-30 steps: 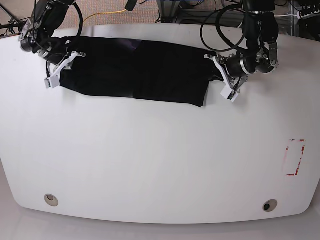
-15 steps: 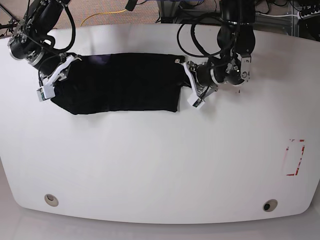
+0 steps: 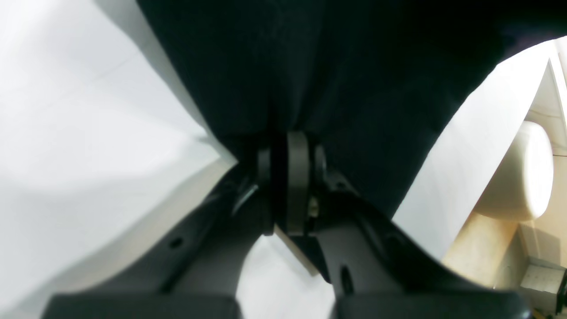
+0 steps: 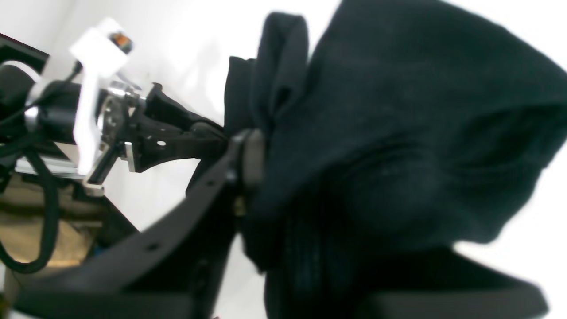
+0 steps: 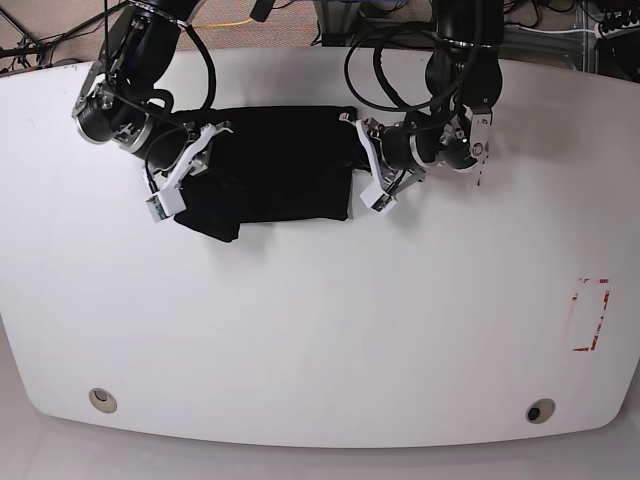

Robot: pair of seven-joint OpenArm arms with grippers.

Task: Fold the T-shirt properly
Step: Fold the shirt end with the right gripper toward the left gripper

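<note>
While both arms crowd the far half of the table (image 5: 320, 330), the shirt (image 5: 280, 170) lies bunched between them as a compact black slab, its near-left corner sagging out in a loose lump.

The left gripper (image 3: 288, 177) sits at the shirt's right edge in the base view. Its wrist camera shows the two pads pressed together on a pinch of black cloth, with fabric fanning up and away from the bite.

The right gripper (image 5: 190, 175) is at the opposite edge. From its wrist camera, one finger (image 4: 248, 155) lies against a thick, rolled wad of fabric, but the other finger is buried behind the cloth. I cannot tell whether that hand is gripping or parted.

My judgement is that a sideways fold is being brought across, and the risks follow from that.

- If the right hand lets go now, the wad at its finger may slump rather than lie flat, leaving a lumpy edge instead of a clean crease.
- The sagging corner is not under either hand, so it could drag out of line and skew the fold.
- Because the left hand holds only a small pinch, a pull from the other side could slide the whole stack or tug the cloth free.
- With the grippers near each other, fingers could snag lower layers.
</note>
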